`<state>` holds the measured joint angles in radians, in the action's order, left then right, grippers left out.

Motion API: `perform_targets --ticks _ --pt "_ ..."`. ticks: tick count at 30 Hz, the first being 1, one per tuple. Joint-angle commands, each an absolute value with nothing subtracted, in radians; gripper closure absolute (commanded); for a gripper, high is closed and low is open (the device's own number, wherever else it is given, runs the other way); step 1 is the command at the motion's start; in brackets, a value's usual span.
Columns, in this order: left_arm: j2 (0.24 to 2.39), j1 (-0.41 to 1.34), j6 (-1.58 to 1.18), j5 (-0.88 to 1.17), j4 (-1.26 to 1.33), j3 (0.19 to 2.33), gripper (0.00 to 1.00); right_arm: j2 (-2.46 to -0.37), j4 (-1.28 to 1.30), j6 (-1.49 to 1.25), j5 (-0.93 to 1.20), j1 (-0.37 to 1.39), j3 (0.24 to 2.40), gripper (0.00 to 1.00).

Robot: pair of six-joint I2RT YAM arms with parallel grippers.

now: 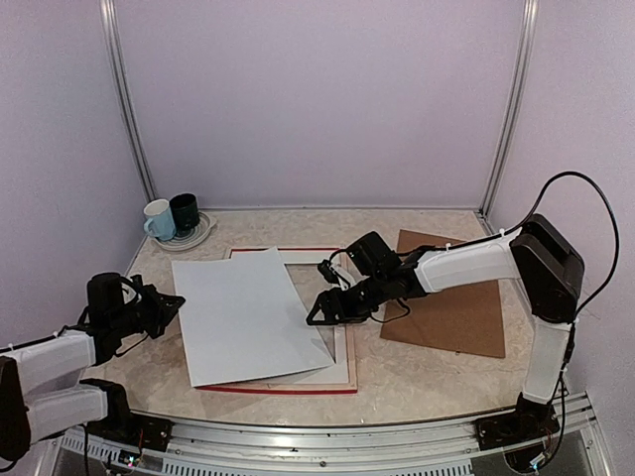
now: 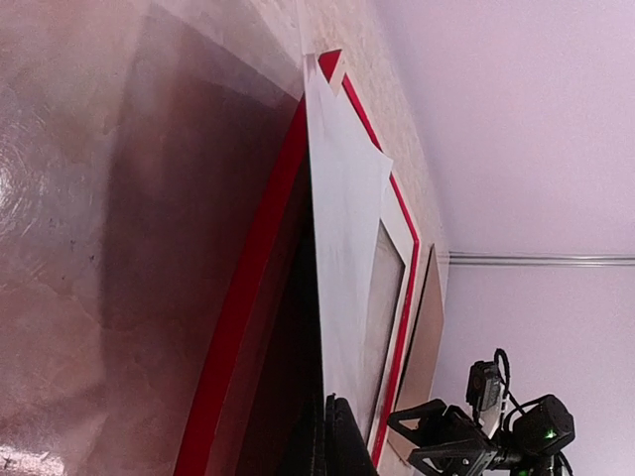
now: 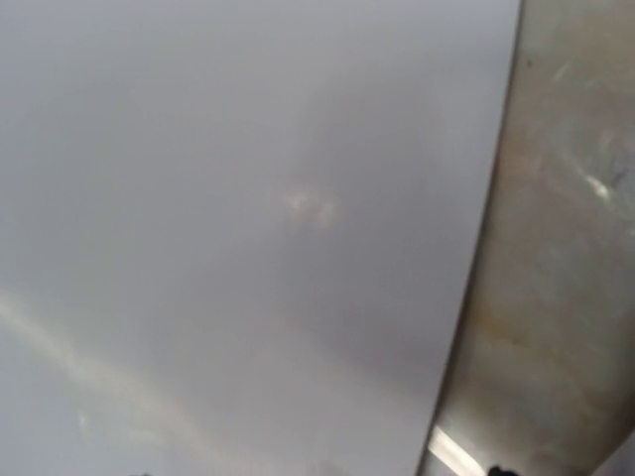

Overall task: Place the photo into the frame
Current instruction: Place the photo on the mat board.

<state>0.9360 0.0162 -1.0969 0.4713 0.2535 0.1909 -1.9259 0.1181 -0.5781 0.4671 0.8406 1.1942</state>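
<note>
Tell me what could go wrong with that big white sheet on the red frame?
The photo lies crooked across the frame, with one corner sticking out past it, so it may jam or crease instead of dropping in. The left pincer pinches only the photo's edge; a tug could bend the sheet or let it slip. The open right pincer at the other edge might nudge the frame.
</note>
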Motion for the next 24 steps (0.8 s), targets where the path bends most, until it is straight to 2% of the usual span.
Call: perform_targets --ticks 1,17,24 --pt "0.902 0.008 -1.105 0.493 0.242 0.189 1.00 -1.898 0.144 -0.581 0.457 0.847 1.183 0.28" --pt "0.839 0.009 -1.099 0.516 0.198 0.144 1.00 -1.883 0.174 -0.573 0.437 0.847 1.173 0.28" --pt "0.879 0.012 -1.002 0.534 0.196 0.164 1.00 -1.859 0.187 -0.563 0.418 0.847 1.174 0.28"
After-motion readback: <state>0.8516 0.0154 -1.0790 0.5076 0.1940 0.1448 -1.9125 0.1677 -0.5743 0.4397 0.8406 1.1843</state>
